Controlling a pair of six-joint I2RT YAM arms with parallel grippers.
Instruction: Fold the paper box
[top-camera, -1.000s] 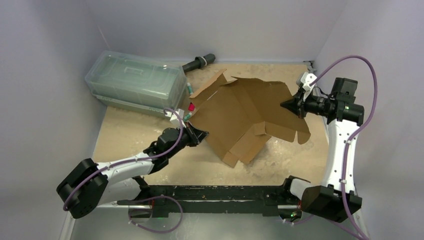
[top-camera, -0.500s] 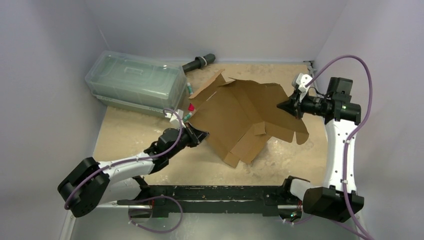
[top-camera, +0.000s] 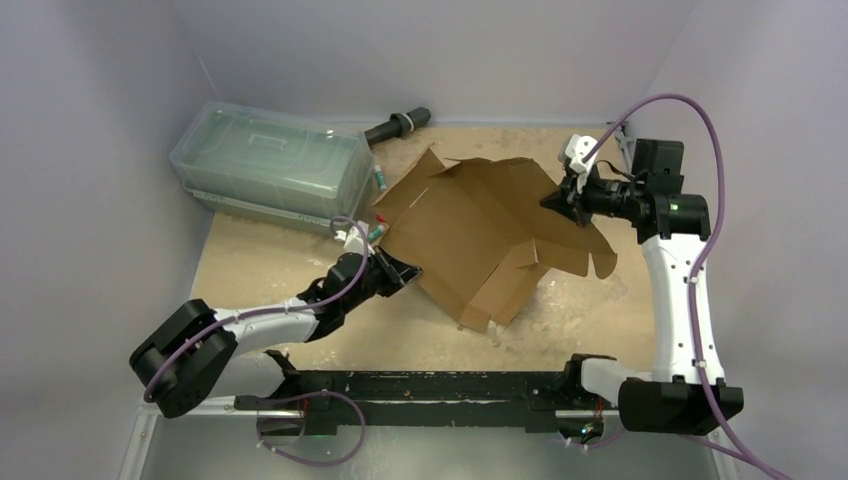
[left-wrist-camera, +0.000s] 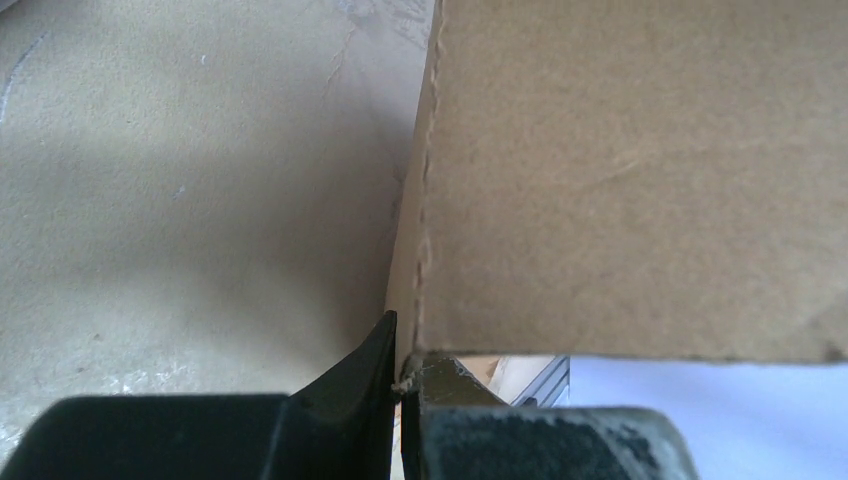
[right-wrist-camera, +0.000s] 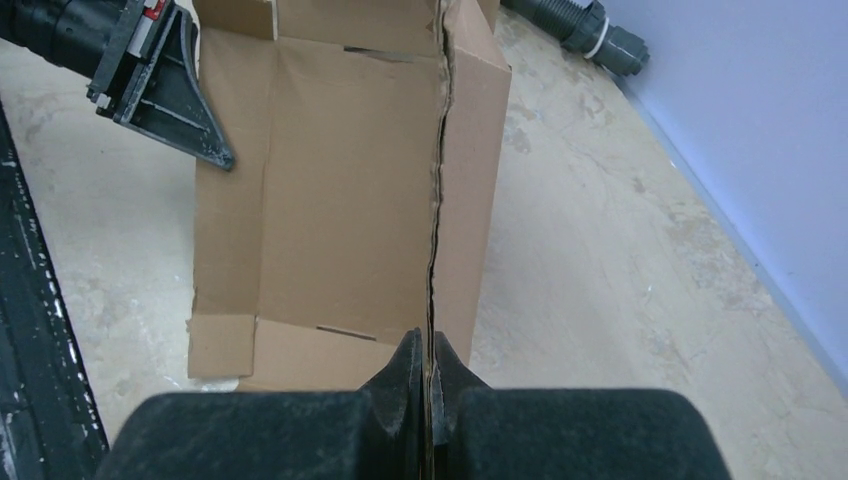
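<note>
The box (top-camera: 490, 235) lay mostly unfolded near the middle of the table (top-camera: 250, 262), a little right of centre, its brown flaps spread and its near corner resting on the surface. The left gripper (top-camera: 400, 272) reached in low from the left and was clamped on the box's left edge. Its wrist view showed the two fingers (left-wrist-camera: 350, 385) pressed together on a lower corner of the cardboard, with a panel rising above them. The right gripper (top-camera: 553, 200) came in from the right, above the table, and was pinched on the box's far right edge, with that side lifted off the surface. In the right wrist view the pinched panel ran edge-on straight away from the fingertips, and the wider sheet spread to its left toward the left gripper on the far side. A clear greenish container (top-camera: 270, 165) stood at the far left, near the box's far-left flap; whether they touched could not be told. A dark pipe (top-camera: 398, 126) lay near the back wall.
</note>
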